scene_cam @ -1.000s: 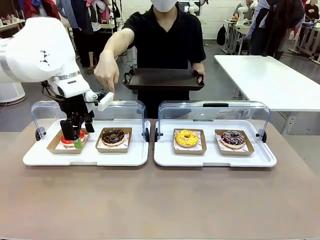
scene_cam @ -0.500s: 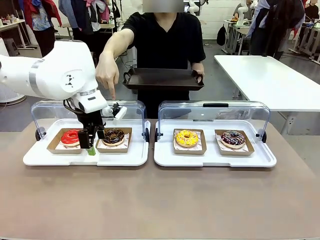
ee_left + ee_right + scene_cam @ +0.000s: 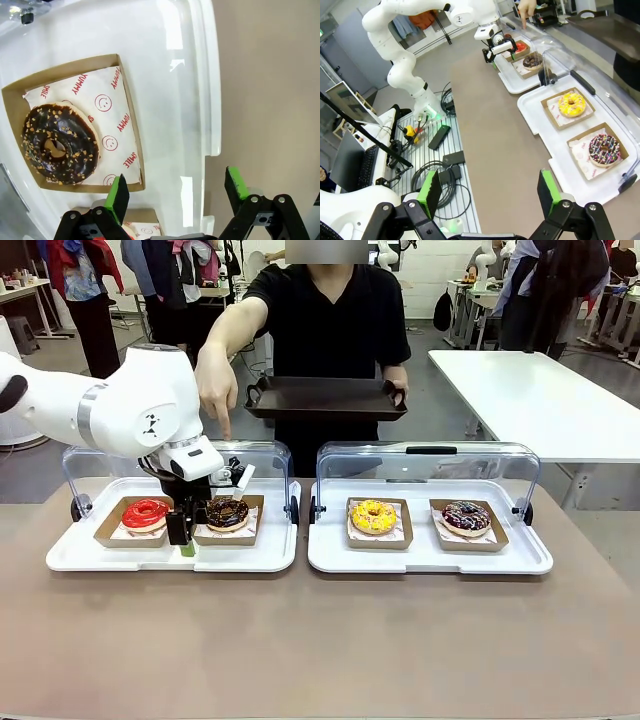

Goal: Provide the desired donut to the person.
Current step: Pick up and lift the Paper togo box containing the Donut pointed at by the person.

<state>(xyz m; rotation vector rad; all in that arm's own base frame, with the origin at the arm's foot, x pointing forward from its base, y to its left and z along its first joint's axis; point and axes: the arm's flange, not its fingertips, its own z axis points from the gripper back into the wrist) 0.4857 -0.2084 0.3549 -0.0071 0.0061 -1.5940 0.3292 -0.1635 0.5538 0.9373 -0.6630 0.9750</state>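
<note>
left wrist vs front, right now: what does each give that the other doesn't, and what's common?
Left wrist: readable red print and smiley faces on the paper liner under the chocolate donut, its nut crumbs, and the open gap between the left end effector's green pads.
Front: the person's hand pointing downward, the dark tray they hold, and the yellow donut and sprinkled donut farther right.
Both: the chocolate donut in its cardboard box on the white tray, with the left end effector beside it.
</note>
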